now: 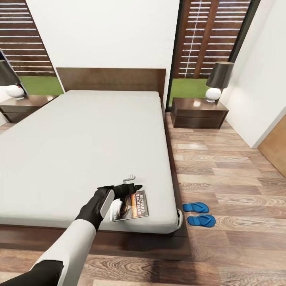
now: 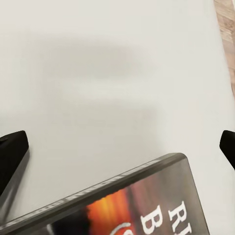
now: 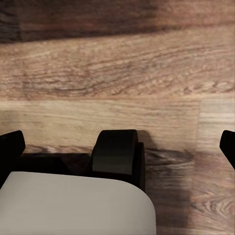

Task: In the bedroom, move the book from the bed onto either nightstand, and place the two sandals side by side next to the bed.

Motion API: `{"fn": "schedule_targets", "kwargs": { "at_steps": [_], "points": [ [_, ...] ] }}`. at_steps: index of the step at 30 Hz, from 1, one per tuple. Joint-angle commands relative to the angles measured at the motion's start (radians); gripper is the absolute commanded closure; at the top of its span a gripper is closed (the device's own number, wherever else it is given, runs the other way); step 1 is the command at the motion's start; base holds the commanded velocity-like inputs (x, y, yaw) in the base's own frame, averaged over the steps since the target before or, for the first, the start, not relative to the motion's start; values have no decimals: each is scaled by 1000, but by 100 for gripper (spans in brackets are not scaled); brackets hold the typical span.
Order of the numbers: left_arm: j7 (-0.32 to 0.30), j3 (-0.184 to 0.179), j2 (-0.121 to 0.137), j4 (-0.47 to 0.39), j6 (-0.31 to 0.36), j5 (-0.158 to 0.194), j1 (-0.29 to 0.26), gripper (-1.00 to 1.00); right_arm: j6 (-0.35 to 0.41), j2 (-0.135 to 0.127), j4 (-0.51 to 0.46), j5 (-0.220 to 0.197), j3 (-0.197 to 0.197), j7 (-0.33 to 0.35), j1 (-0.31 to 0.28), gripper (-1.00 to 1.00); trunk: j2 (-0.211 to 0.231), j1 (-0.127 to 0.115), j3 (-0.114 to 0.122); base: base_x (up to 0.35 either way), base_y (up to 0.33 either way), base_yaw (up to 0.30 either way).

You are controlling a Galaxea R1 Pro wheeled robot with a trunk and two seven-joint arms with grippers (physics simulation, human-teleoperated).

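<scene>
One book [image 1: 130, 205] lies flat near the foot corner of the bed [image 1: 91, 139], on the pale grey mattress, and the left tool [image 1: 133, 186] hangs right over the book's far edge, its black fingers pointing down toward the mattress. Whether it touches the cover I cannot tell from the head view. In the left wrist view the two dark fingertips [image 2: 12, 147] stand wide apart at either side, spread open with nothing between them but bare mattress, and the book's corner [image 2: 147, 196] sits just below the gap, not yet between the fingers.

Seen from above, the book is a thin paperback with a dark cover, an orange band and white "RICHARD BACHMAN" lettering; it lies slightly askew to the bed's edge, close to the mattress's rounded corner.

Two blue sandals [image 1: 198, 213] rest on the wood-plank floor [image 1: 222, 171] beside that same corner of the bed, near each other and roughly parallel, soles down. A dark nightstand [image 1: 198, 113] with a lamp [image 1: 217, 81] stands against the wall on the sandals' side; another [image 1: 22, 106] stands at the bed's other side.

The right tool's black fingertips [image 3: 11, 147] show far apart in its wrist view, open and empty, over the floor.
</scene>
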Motion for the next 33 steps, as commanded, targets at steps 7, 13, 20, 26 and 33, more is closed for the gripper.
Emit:
{"fn": "schedule_targets", "kwargs": {
  "at_steps": [7,13,20,26,33],
  "points": [
    [3,2,0,0,10,2,0,-100,-2,-1,3,10,-9,3,-1,-100,0,0,-1,0,0,0],
    [3,2,0,0,10,2,0,-100,-2,-1,3,5,-9,4,-2,-100,0,0,-1,0,0,0],
    [3,2,0,2,10,2,0,-100,-2,-1,3,3,-9,3,-1,-100,0,0,-1,0,0,0],
    [3,2,0,3,10,2,0,-100,-2,-1,3,3,-9,4,-1,-100,0,0,-1,0,11,0],
    [3,2,0,3,10,2,0,-100,-2,-1,3,2,-9,4,-2,-100,0,0,-1,0,56,0]
  ]
}}
